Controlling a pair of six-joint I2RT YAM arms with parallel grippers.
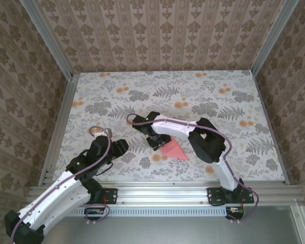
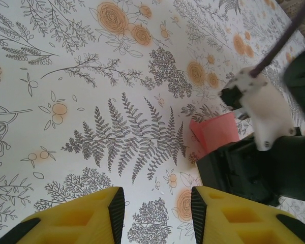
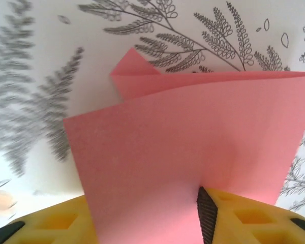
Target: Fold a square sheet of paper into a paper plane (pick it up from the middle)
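Observation:
The pink-red sheet of paper (image 1: 174,149) lies folded on the flowered tablecloth near the front middle, a triangle pointing right in the top view. In the right wrist view the paper (image 3: 183,142) shows stacked layers with a small folded corner at the far left. My right gripper (image 3: 147,218) is open around its near edge; the paper hides the left finger, and the right pad (image 3: 207,218) touches the sheet. From above, the right gripper (image 1: 153,141) sits at the paper's left end. My left gripper (image 2: 157,213) is open over bare cloth, left of the paper (image 2: 217,131), with nothing between its fingers.
The right arm's black wrist and white link (image 2: 259,152) stand close to the right of the left gripper (image 1: 121,147). Aluminium rails (image 1: 61,127) and wallpapered walls enclose the table on three sides. Orange flower prints (image 1: 160,158) dot the cloth.

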